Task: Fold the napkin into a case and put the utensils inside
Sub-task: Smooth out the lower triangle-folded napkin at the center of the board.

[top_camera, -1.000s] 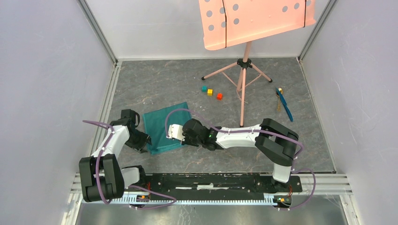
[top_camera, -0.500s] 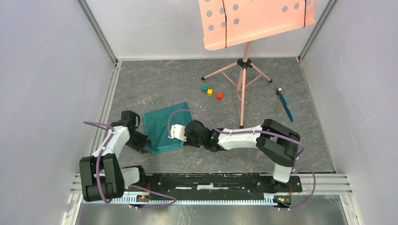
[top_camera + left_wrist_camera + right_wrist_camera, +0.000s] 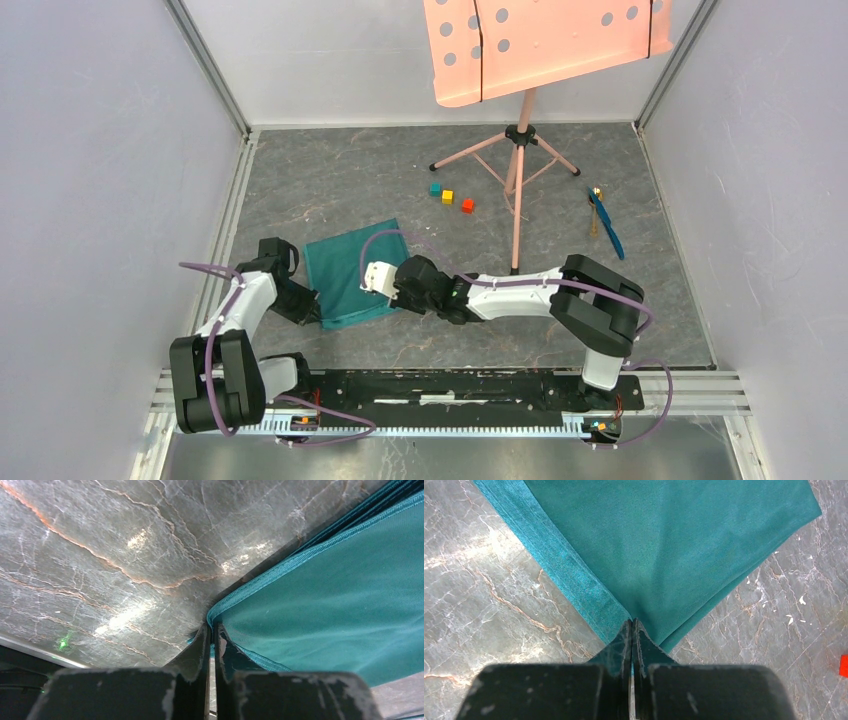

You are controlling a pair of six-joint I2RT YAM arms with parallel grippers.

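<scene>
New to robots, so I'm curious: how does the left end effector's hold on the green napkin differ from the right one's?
The left end effector pinches the napkin at its near left corner, the right end effector at its near right corner. The left arm is folded short; the right arm stretches far across the table. Both are shut on the napkin.

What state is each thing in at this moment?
napkin, folded in layers, both near corners pinched
left claw, shut on a napkin corner
right claw, shut on the other near corner
utensils, lying loose at far right, outside the napkin
cubes, three, loose, apart
stand, upright
</scene>
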